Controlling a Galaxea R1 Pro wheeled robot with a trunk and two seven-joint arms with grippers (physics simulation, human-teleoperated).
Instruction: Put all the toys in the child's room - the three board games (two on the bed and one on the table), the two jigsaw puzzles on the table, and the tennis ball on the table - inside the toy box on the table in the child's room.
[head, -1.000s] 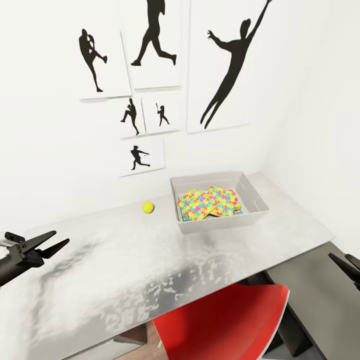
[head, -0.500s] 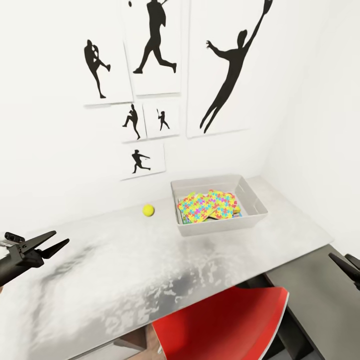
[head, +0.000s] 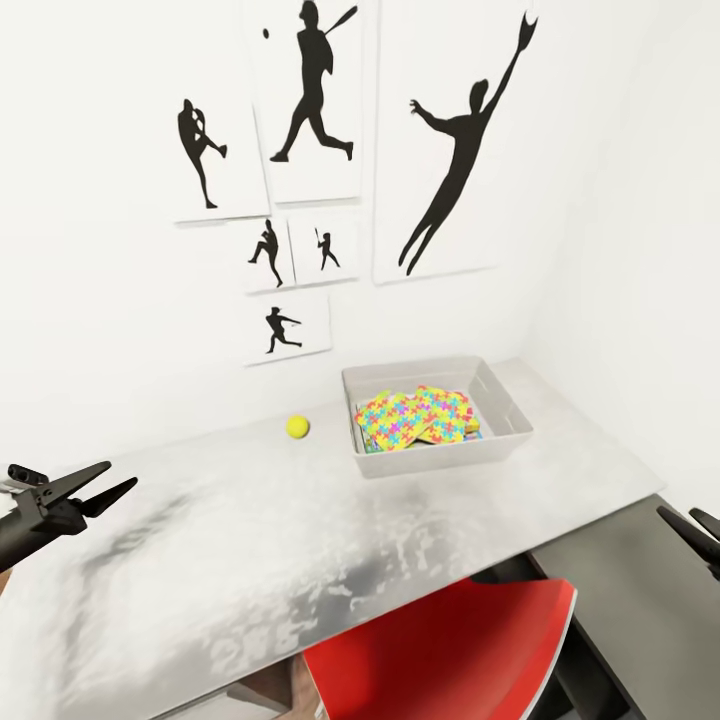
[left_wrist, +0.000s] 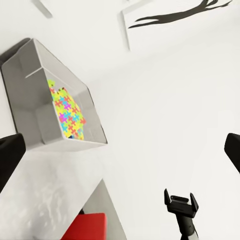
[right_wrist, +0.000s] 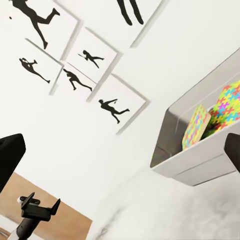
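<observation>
My head camera has tilted up slightly; nothing on the pale speckled bench (head: 300, 540) moved. Small yellow-green tennis ball (head: 297, 427) sits beside the grey toy bin (head: 430, 462) holding puzzle-pattern panels (head: 410, 417). Left tool (head: 100, 485) gapes empty; right tool (head: 695, 527) does too.

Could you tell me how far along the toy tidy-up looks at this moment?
Done: the jigsaw puzzles lie inside the toy box; whether board games sit under them I cannot tell. In hand: nothing; the left gripper has its jaws open and empty, and the right gripper is at the frame edge. Left: the tennis ball sits on the table, beside the box.
</observation>
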